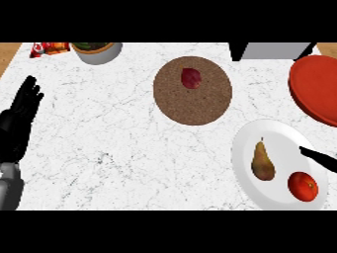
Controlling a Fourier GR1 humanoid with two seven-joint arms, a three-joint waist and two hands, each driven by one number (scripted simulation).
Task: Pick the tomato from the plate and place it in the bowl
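**A:** The tomato (303, 186) lies on the white plate (273, 129), by the table's near right corner, with a pear (262, 161) just beside it. What could go wrong?

**B:** The pear, mostly. I'd guess fingers closing from the right could roll the tomato into it, or off toward the plate's rim. The red bowl (324, 91) sits further back along the right edge, so the tomato must be lifted and carried. A shallow hold on round fruit might slip on the way.

**A:** And the right hand (333, 164)?

**B:** It comes in from the right edge over the plate's rim. Its fingers are stretched straight, clear of the tomato and holding nothing.

**A:** The left hand (21, 111)?

**B:** Open, fingers up, resting at the left edge.
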